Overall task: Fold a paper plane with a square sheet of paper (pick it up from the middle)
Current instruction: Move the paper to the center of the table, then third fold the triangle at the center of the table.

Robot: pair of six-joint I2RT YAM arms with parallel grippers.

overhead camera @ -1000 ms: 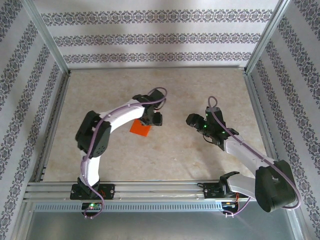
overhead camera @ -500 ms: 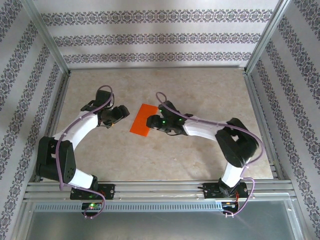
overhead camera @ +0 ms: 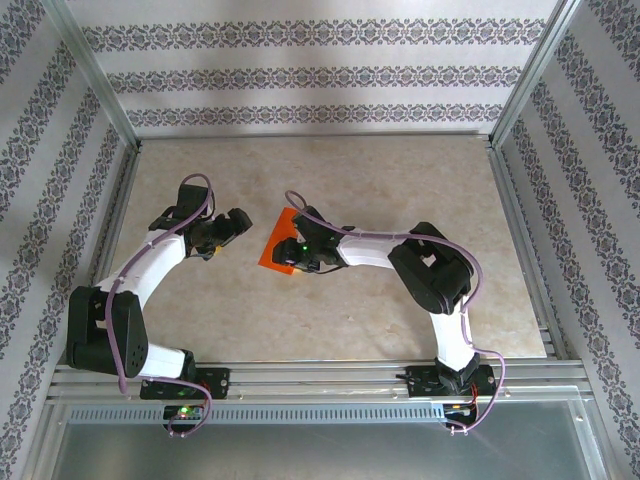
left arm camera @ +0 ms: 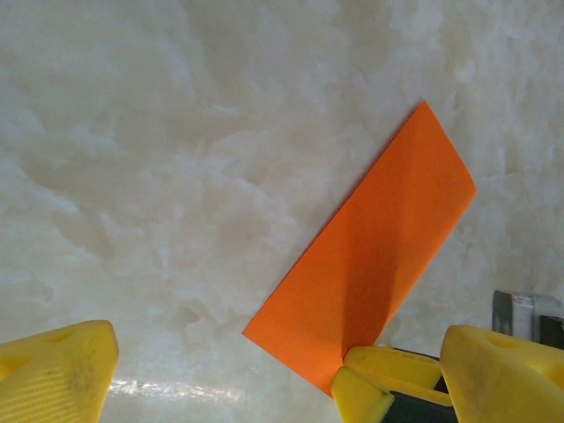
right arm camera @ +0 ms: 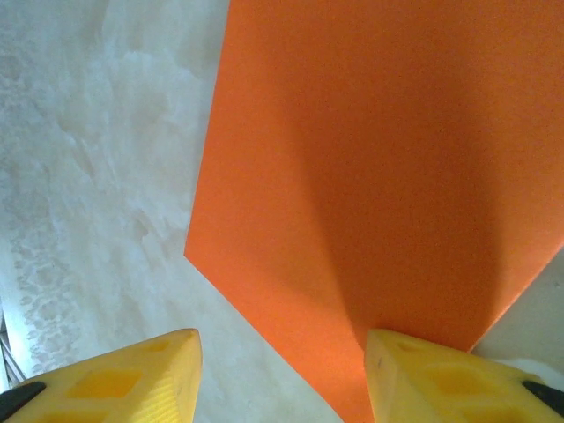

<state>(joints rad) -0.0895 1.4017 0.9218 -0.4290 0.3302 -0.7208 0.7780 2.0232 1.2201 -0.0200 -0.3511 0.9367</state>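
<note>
The sheet of paper (left arm camera: 379, 256), still unfolded, lies flat on the tabletop (overhead camera: 400, 180) between the arms. The right claw (right arm camera: 282, 352) is spread, one finger seemingly pinning its corner. The left claw (overhead camera: 234, 222) waits spread just beside it.

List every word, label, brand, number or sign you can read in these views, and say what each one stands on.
None: no readable text in any view.
Orange-red sheet of paper: plain, no print or marking.
Wallpaper: bands of repeating ornament, no letters.
Arm casings: no legible label or brand from the top view; any marking would be too small to read.
</note>
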